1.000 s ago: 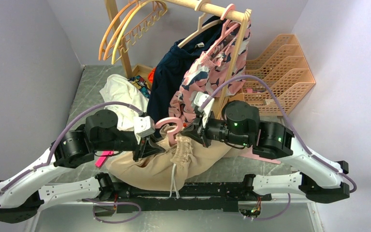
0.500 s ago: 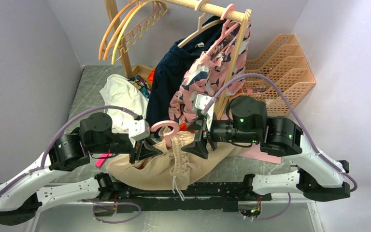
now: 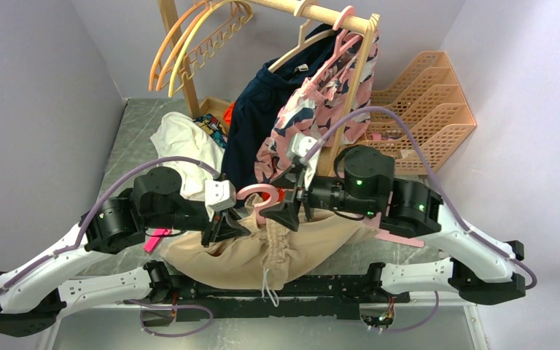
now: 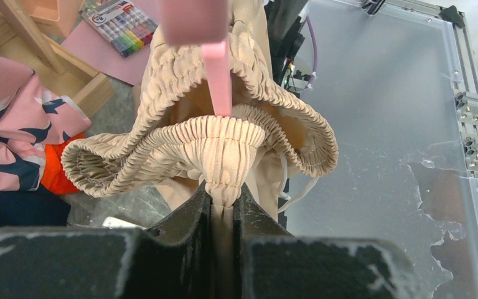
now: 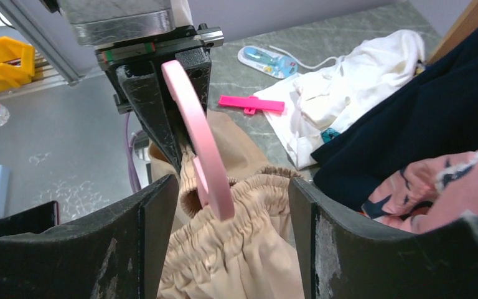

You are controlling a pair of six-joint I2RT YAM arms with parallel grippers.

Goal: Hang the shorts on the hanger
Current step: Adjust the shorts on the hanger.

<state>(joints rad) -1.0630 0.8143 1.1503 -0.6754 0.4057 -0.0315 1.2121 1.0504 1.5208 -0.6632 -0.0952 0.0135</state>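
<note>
At the near middle of the bench [image 3: 127, 138], seen from above, the shorts [image 3: 262, 251] are bunched between both arms, and the hook of the pink hanger [image 3: 257, 195] rises out of the waistband. On the left wrist view, the left tool [image 4: 223, 199] is pinching the gathered waistband. On the right wrist view, the right tool [image 5: 230, 196] is spread; the hook stands between its fingers and touches neither.
</note>
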